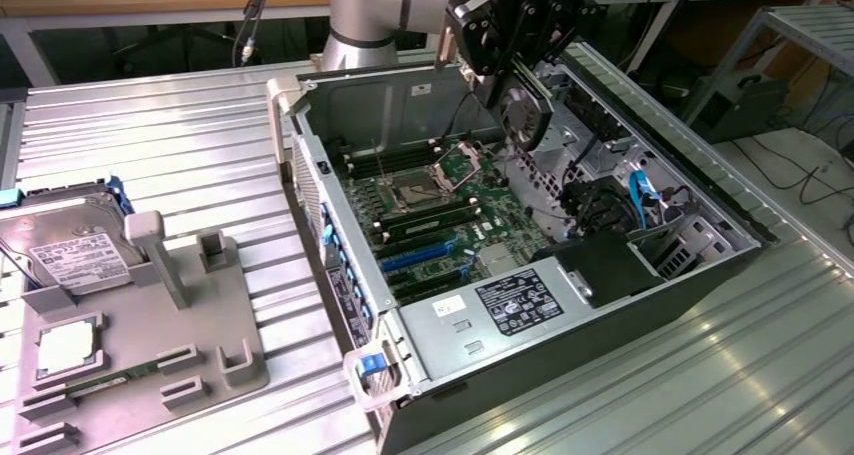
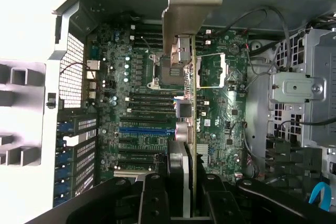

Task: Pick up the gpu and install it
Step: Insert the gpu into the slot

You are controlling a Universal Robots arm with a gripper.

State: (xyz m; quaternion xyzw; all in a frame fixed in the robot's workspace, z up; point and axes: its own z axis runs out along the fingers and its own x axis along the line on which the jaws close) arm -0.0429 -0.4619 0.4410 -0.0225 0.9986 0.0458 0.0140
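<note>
Dark board, fan face and silvery bracket (image 2: 184, 14): that is the gpu (image 1: 529, 120), clamped in my tool (image 1: 515, 70). It hangs in the air over the far end of the open case (image 1: 387, 100), roughly above the socket (image 1: 424, 188), touching nothing below.

From the wrist I see the card edge-on, its long edge running crosswise to the blue slot (image 2: 146, 128) and its neighbours. To do this step well, I judge the card must lie parallel to its slot, with the bracket toward the case's rear wall (image 2: 79, 145), where the slot covers sit. It should also stay upright, so the contact edge meets the slot squarely along its whole length. Which slot it belongs in I cannot tell.

Room inside is tight. The rear wall bounds the slots on 1 side. The drive cage (image 2: 294, 90) and cables (image 1: 638, 190), 1 of them blue, crowd the opposite side. The socket and memory slots (image 1: 434, 220) lie just past the slots' far end. Above the case rim the space is open, so I reckon any turning is safest up here, clear of the walls.

The case lies on the ribbed metal worktop (image 1: 174, 145), toward the exterior view's right. A grey tray (image 1: 200, 325) sits at the worktop's edge on the exterior view's left, well apart.
</note>
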